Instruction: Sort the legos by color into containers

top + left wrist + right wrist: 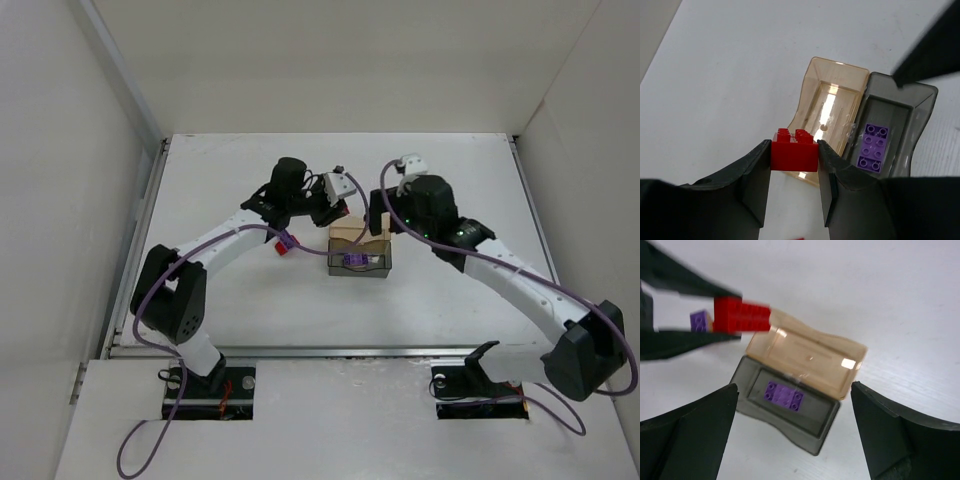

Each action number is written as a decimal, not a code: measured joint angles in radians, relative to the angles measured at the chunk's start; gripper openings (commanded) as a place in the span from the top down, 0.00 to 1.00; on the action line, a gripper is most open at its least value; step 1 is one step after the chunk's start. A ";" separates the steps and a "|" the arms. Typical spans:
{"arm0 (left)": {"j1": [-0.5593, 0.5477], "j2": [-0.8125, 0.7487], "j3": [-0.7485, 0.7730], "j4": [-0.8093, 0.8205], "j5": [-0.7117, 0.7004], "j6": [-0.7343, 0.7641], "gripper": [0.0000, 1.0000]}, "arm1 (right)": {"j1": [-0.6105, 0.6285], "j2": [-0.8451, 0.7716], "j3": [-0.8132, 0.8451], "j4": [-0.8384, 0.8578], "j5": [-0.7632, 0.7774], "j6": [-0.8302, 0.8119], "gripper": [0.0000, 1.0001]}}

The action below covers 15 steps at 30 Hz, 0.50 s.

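My left gripper (794, 146) is shut on a red lego (794, 154), held well above the back-left rim of the amber container (832, 112). The smoky grey container (895, 125) adjoins it and holds one purple lego (872, 147) lying flat. In the right wrist view my right gripper (794, 386) hangs wide open above the grey container (785, 410) and its purple lego (784, 394), with nothing between its fingers. The red lego (740, 315) shows there too, by the amber container (810, 357). From above, both grippers meet over the containers (360, 250).
A red-and-purple lego pair (285, 243) lies on the table left of the containers; its purple part (700, 320) shows behind the left fingers. White walls enclose the table on the left, back and right.
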 measured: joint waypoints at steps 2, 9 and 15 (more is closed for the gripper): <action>-0.010 0.022 -0.001 0.021 0.021 -0.008 0.98 | -0.056 -0.045 -0.008 0.019 -0.007 0.005 0.01; -0.016 0.063 -0.035 0.122 0.043 -0.025 0.64 | -0.118 -0.100 -0.058 0.012 -0.020 0.012 0.01; -0.026 0.089 -0.056 0.164 0.042 -0.032 0.52 | -0.118 -0.101 -0.064 -0.014 -0.030 0.012 0.01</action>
